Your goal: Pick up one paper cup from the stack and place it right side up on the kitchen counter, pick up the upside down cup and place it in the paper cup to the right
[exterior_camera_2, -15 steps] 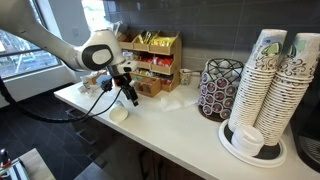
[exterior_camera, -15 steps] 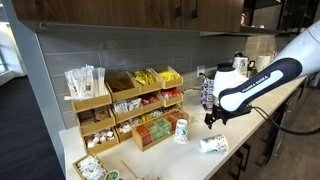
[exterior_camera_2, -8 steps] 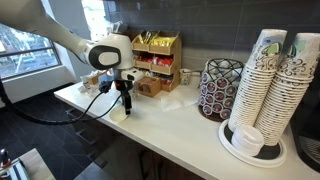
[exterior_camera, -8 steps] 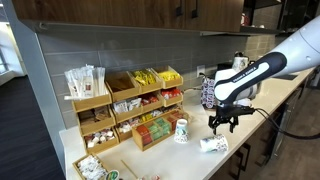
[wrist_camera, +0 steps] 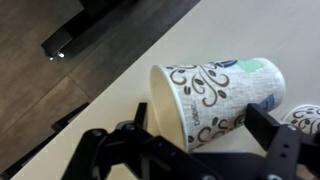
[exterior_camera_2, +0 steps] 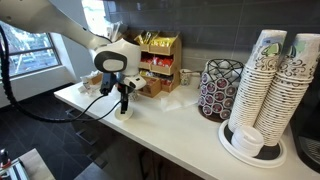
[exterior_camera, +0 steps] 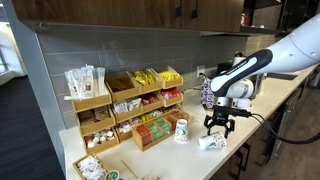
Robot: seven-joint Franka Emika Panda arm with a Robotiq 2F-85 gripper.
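Observation:
A paper cup with a brown swirl print lies on its side on the white counter near the front edge, in both exterior views [exterior_camera: 212,144] [exterior_camera_2: 121,114] and in the wrist view [wrist_camera: 215,95]. My gripper [exterior_camera: 216,127] [exterior_camera_2: 124,103] [wrist_camera: 205,135] is open and points down right over it. One finger is on each side of the cup's wall, not closed on it. A second printed cup [exterior_camera: 181,131] stands beside the lying one, and its edge shows in the wrist view [wrist_camera: 306,118]. Tall stacks of paper cups [exterior_camera_2: 270,80] stand at the counter's far end.
Wooden organizers [exterior_camera: 140,105] [exterior_camera_2: 155,60] with tea and sugar packets line the back wall. A wire pod holder [exterior_camera_2: 220,90] [exterior_camera: 208,90] stands mid-counter. The counter's front edge [wrist_camera: 100,95] runs close to the lying cup, with dark floor beyond.
My gripper has swung in and come down from above the counter to just over the lying cup, its fingers now on either side of it. The lying cup has shifted slightly; the other cups have not moved.

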